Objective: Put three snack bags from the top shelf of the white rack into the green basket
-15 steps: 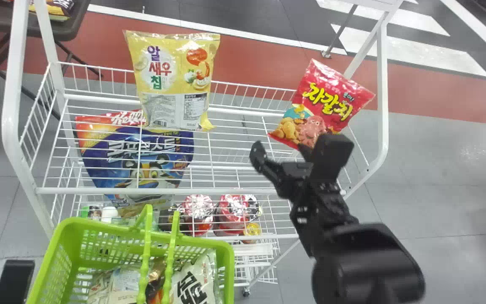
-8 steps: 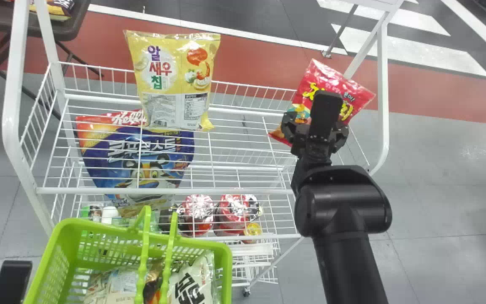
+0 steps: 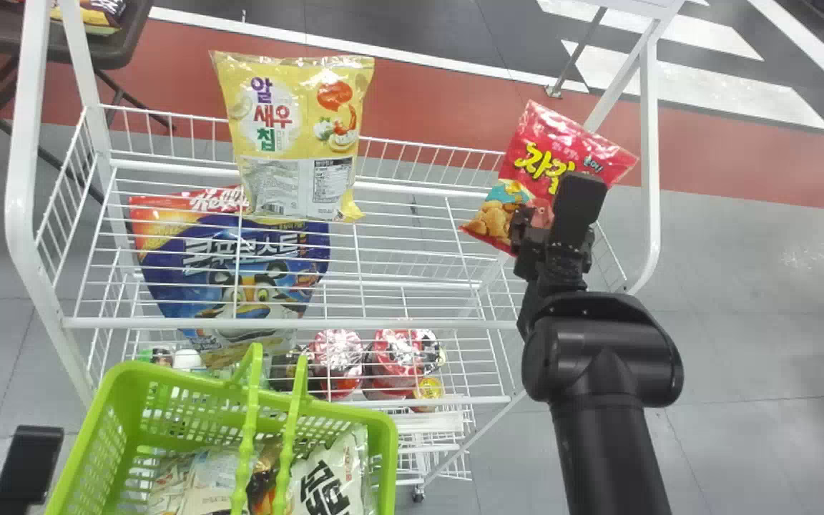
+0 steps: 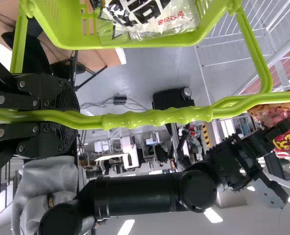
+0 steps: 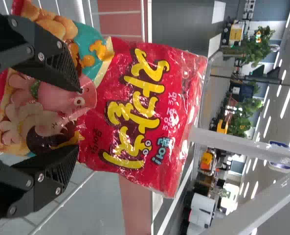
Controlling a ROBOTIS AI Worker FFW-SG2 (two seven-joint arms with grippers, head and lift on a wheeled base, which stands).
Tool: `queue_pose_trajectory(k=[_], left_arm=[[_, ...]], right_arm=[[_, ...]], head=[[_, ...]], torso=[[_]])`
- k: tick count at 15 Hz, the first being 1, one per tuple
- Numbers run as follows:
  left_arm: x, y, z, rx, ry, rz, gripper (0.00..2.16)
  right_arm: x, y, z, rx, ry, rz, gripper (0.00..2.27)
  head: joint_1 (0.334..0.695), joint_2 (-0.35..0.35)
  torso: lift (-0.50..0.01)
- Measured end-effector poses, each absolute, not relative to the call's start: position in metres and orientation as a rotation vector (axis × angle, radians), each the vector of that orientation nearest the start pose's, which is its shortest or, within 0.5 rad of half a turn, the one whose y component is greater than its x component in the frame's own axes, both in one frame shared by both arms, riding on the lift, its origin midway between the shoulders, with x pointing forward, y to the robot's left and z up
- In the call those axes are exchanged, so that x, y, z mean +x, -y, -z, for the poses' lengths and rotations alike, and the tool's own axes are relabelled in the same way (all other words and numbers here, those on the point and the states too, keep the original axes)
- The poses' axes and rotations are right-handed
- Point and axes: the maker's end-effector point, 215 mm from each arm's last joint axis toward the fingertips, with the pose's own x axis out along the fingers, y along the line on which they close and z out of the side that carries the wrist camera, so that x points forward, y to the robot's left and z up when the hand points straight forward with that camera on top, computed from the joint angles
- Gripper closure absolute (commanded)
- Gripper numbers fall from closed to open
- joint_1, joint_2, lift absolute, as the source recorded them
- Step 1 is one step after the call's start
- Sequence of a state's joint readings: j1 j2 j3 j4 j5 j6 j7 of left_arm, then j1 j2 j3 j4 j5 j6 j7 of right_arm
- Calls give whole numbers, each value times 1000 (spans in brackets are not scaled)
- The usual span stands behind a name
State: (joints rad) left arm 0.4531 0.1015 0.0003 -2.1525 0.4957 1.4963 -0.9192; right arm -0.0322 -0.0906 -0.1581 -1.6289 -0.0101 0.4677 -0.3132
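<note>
In the head view my right gripper (image 3: 551, 222) is at the lower part of the red snack bag (image 3: 555, 161), which leans at the right end of the rack's top shelf. In the right wrist view my right gripper (image 5: 79, 119) stands open, its two fingers apart before the printed face of the red bag (image 5: 135, 110). A yellow snack bag (image 3: 297, 136) stands at the shelf's back left. My left gripper (image 3: 26, 465) is left of the green basket (image 3: 104, 436); in the left wrist view my left gripper (image 4: 66, 116) is shut on the basket's handle (image 4: 157, 117). A white bag (image 3: 330, 476) and other packs lie in the basket.
The white rack (image 3: 290, 324) has upright posts at both sides. A large blue cereal bag (image 3: 240, 265) and red-lidded cups (image 3: 337, 357) are on the level below. A dark table (image 3: 115, 46) stands at the back left.
My right arm has moved level to in front of the red bag, then shifted slightly right. The bag has barely moved, and the basket has shifted a little.
</note>
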Motion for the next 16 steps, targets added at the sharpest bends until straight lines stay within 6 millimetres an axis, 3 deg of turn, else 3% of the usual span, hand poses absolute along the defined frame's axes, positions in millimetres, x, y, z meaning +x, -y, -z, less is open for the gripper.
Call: queue_pose_trajectory(k=[7, 13, 16], left_arm=[[176, -3, 427, -896, -1196, 1118, 1514], [177, -2, 425, -890, -1200, 1121, 1514], [178, -2, 426, -889, -1200, 1119, 1514]], right_arm=[[564, 409, 380, -84, -233, 427, 2236], [540, 381, 357, -76, -150, 356, 2236], [511, 343, 341, -56, -114, 261, 2236]], head=[[695, -350], [695, -350], [695, -350]], torso=[[0], [0], [0]])
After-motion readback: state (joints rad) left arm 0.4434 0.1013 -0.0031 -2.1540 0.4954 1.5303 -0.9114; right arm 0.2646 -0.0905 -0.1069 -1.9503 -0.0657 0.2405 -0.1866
